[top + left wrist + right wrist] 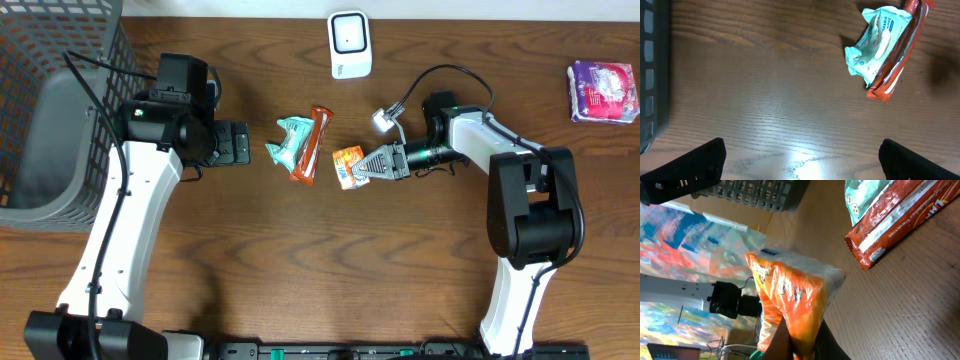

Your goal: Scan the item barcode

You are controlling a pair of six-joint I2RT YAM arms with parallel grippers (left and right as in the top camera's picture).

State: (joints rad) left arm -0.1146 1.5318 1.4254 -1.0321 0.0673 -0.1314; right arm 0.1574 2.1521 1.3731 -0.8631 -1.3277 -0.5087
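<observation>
Your right tool (362, 166) is closed tight on the orange packet (346, 160), pinching it by one edge. In the right wrist view its fingers (779, 347) meet under the crinkled orange film, and a white end of the packet stands above them. I cannot tell whether the packet is clear of the bench (300, 270) or resting on it.

The packet is near the middle of the bench, just to the right of a long red wrapper (313, 146). A teal pouch (288, 141) lies against that wrapper's other side, touching it. The white scanner (350, 45) stands at the far edge of the bench, well apart from the packet.

Your left tool (802, 152) is spread wide and holds nothing. It sits over bare wood, with the teal pouch and red wrapper ahead of it. The grey basket (50, 120) is at the bench's left end, beside that arm. A purple packet (603, 92) lies alone at the far right.
</observation>
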